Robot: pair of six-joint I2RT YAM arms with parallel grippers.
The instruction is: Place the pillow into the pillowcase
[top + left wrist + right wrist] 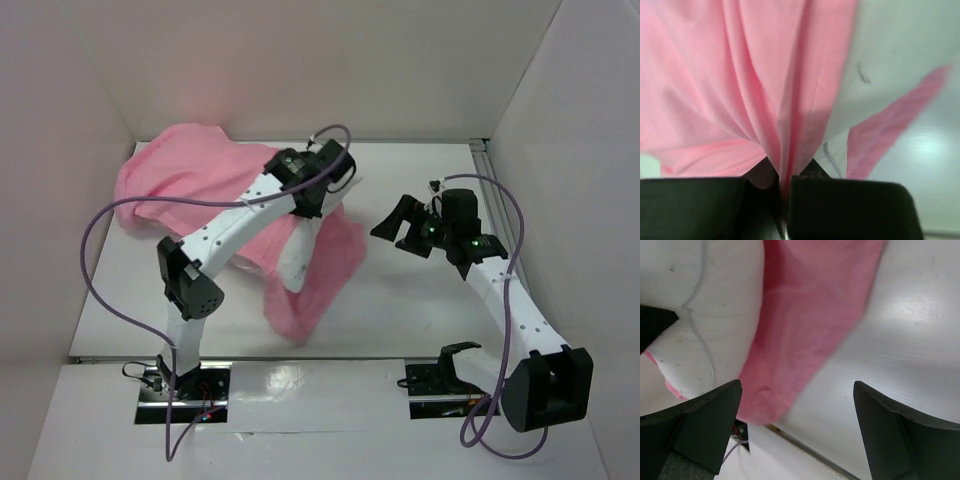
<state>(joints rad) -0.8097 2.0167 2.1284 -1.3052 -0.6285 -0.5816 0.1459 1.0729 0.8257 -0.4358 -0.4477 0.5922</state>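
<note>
Table point(420, 310) holds 1 pink pillowcase point(180, 175), 1 white pillow point(292, 257).

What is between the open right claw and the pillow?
A flap of the pillowcase, pinched by the left claw, hangs between the right claw and the pillow.

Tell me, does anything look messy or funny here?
Yes. The pink pillowcase is crumpled in a heap, with one fold pinched in the left jaws and hanging loose. The white pillow pokes out from under it, only partly covered.
</note>
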